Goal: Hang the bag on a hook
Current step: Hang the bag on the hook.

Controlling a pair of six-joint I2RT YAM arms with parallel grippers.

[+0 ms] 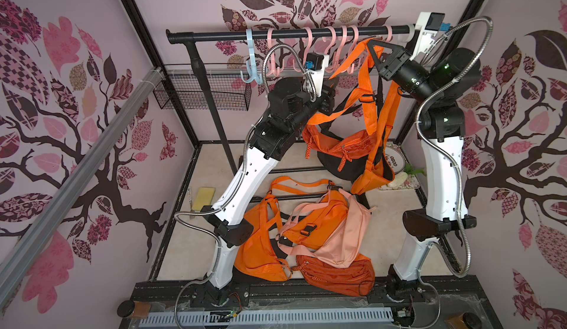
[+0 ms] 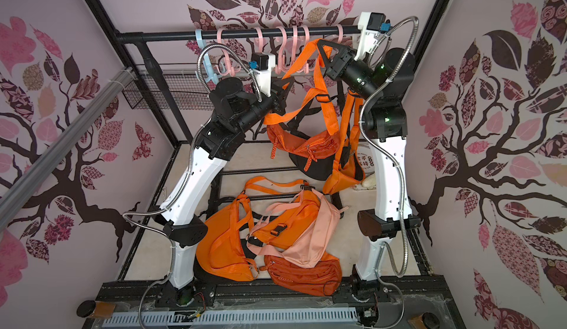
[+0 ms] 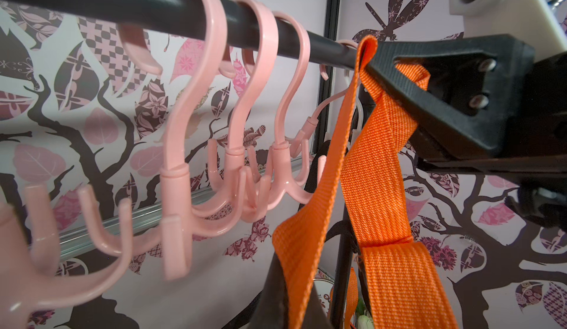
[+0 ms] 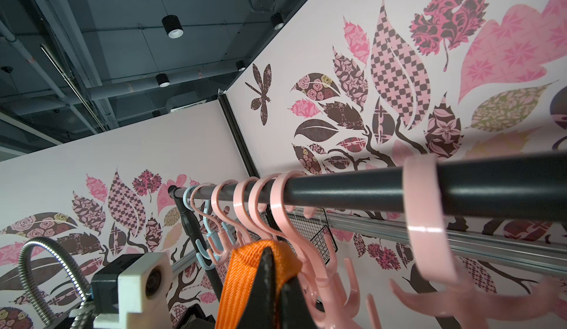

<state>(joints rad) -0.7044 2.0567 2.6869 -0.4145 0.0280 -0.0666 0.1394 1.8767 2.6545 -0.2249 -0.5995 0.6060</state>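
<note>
Jaws of the right gripper [image 1: 372, 48], black triangular frames with open centres, are pressed together on a fold of orange woven webbing strap [image 3: 377, 158]. The left gripper [image 1: 333, 82], lower down, is likewise clamped on the same ribbed strap, which runs straight between the two. The orange crescent-shaped fabric bag [image 1: 343, 148] on this strap hangs in the air below both grippers, between the arms and against a black pouch [image 1: 337, 168]. The strap fold sits just beside the row of glossy pink plastic hooks [image 3: 181, 146]. Each hook is a curved loop over the round black rail [image 4: 352, 194] ending in splayed prongs; the strap rests on no prong. A heap of orange, peach and rust-red bags [image 1: 310, 235] lies on the floor.
</note>
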